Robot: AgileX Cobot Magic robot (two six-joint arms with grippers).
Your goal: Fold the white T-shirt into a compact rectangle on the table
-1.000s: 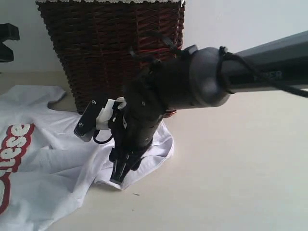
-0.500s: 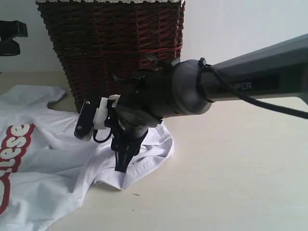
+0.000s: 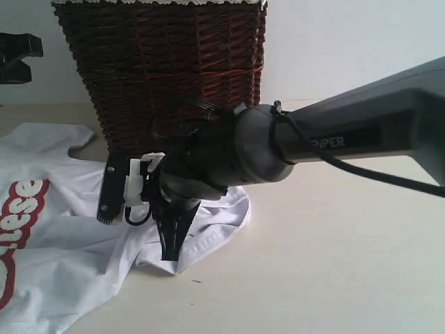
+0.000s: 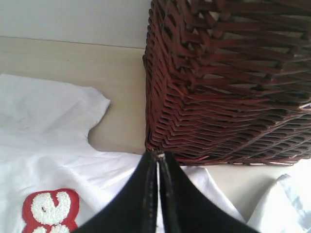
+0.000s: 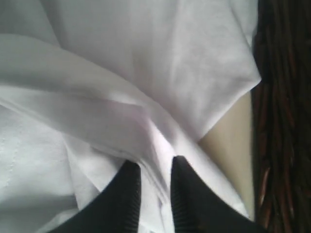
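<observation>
White cotton: your white T-shirt (image 3: 69, 236) lies face up and rumpled on the left half of the worktop (image 3: 334, 264), in soft creases. Its right edge is bunched into a rounded lobe at the near foot of the basket.
Lettering: fuzzy white lettering (image 3: 21, 209) with a thick red outline sits on the chest at the far left, looped like towelling in the left wrist view (image 4: 48, 213).
Sleeve: one short sleeve (image 3: 49, 136) lies flat on the far side, just left of the basket, with a curved notch of bare worktop beside it.
Worktop: smooth, flat, pale cream, with a few tiny dark specks near the shirt's edge.
Basket: a dark reddish-brown wicker basket (image 3: 167, 69), straight-sided with tight horizontal weave, stands at the far side with the shirt's edge just at its base.
Right arm: the matt dark grey, rounded right arm (image 3: 264, 149) reaches in from the right with a black cable tied round it.
Right tool: your right tool (image 5: 154, 167) points down into the bunched lobe (image 3: 169, 252). Its ribbed black fingers (image 5: 187, 194) stand narrow with a ridge of cloth between them, and you cannot tell whether they are clamping it.
Left tool: your left tool (image 4: 158, 156) is pressed fully together, with nothing between its smooth black fingers, and hangs over the shirt near the basket's corner.
</observation>
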